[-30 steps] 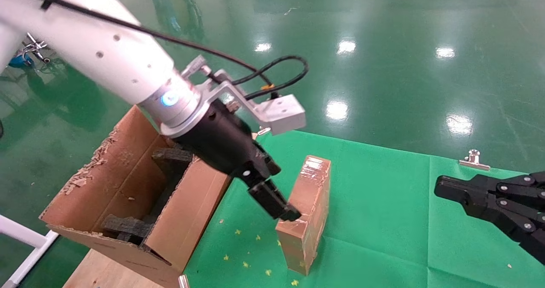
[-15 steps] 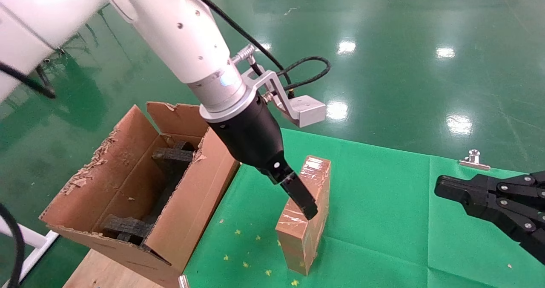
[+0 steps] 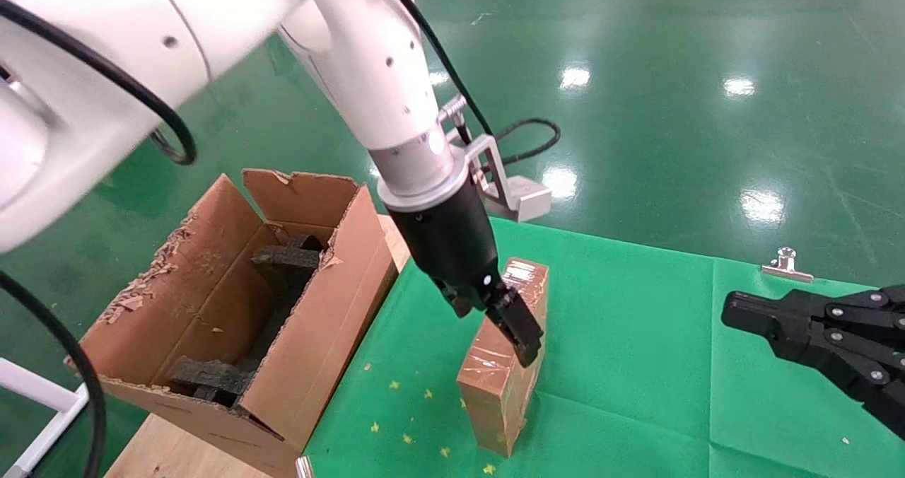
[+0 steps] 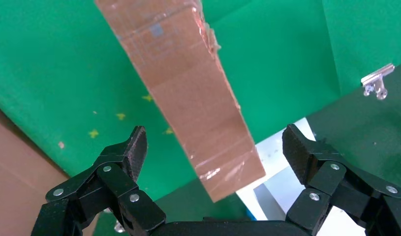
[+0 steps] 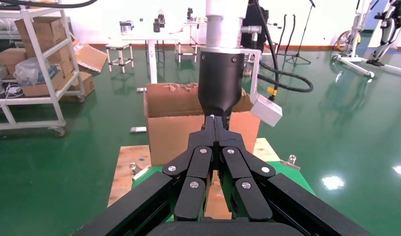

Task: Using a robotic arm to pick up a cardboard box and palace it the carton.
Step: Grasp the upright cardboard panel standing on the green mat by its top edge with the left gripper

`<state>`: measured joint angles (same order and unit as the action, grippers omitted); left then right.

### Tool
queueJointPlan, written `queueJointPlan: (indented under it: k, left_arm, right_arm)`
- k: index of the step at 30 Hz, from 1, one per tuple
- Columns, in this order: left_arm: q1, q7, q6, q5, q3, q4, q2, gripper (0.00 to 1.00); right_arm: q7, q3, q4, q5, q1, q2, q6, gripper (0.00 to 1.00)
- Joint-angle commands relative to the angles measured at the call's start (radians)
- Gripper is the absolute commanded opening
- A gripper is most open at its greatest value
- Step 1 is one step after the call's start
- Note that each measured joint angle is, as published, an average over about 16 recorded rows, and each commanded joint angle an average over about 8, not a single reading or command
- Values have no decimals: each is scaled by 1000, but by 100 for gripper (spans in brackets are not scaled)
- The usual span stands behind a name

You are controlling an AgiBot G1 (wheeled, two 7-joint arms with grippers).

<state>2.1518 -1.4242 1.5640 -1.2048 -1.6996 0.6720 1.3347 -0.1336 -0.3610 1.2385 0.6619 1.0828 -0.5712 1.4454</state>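
Tabletop (image 3: pixel 636 365), covered in green cloth, carrying the objects of the task. The carton (image 3: pixel 233 308), large and brown with ragged torn flaps, stands open at the tabletop's left edge; black foam pieces (image 3: pixel 286 262) lie inside it. The robotic arm (image 3: pixel 375 75), white with a silver wrist, reaches down from the upper left over the middle of the cloth. The cardboard box (image 3: pixel 505 365), slim, brown and wrapped in glossy clear tape, stands on edge on the cloth just right of the carton and apart from it. The left gripper (image 3: pixel 520 329) hangs directly over the box's top; in the left wrist view its fingers (image 4: pixel 132 152) are spread wide, one on each side of the box (image 4: pixel 188 88), with a clear gap to each and nothing held. The right gripper (image 3: pixel 735 312) is parked above the cloth at the right edge, well apart from the box; in the right wrist view its fingers (image 5: pixel 200 162) are pressed together, empty. A silver binder clip (image 3: pixel 787 266) sits on the far edge of the cloth.
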Motion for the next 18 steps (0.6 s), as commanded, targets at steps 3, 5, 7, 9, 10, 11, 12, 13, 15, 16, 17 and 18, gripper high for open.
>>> queueJointPlan:
  k: [3, 5, 7, 9, 10, 11, 12, 13, 15, 16, 17, 18]
  left_arm:
    - [-11, -5, -14, 9, -24, -20, 18, 100]
    - [-16, -13, -21, 9, -29, -21, 21, 100]
    - [-20, -20, -26, 7, -33, -20, 24, 100]
    - [-23, -26, -32, 6, -37, -19, 26, 100]
    - [-23, -29, -34, 6, -38, -18, 28, 100]
    - [-24, -31, -36, 5, -39, -17, 29, 100]
    - [-25, -32, -38, 4, -40, -16, 30, 92]
    - [-25, -33, -39, 5, -41, -16, 31, 80]
    - [-26, -34, -42, 4, -43, -14, 32, 55]
    - [-26, -34, -42, 4, -42, -13, 32, 42]
    - [-27, -34, -42, 4, -42, -13, 32, 30]
    - [-27, -33, -41, 4, -42, -13, 31, 17]
  right_arm:
    - [0, 0, 0, 0, 0, 0, 0, 0]
    - [0, 0, 0, 0, 0, 0, 0, 21]
    - [0, 0, 0, 0, 0, 0, 0, 46]
    - [0, 0, 0, 0, 0, 0, 0, 71]
    - [0, 0, 0, 0, 0, 0, 0, 83]
    - [0, 0, 0, 0, 0, 0, 0, 96]
    - [0, 0, 0, 0, 0, 0, 0, 100]
    - [0, 0, 0, 0, 0, 0, 0, 100]
    - [0, 0, 0, 0, 0, 0, 0, 100]
    - [0, 0, 0, 0, 0, 0, 0, 100]
    - [0, 0, 0, 0, 0, 0, 0, 100]
    - [0, 0, 0, 0, 0, 0, 0, 100]
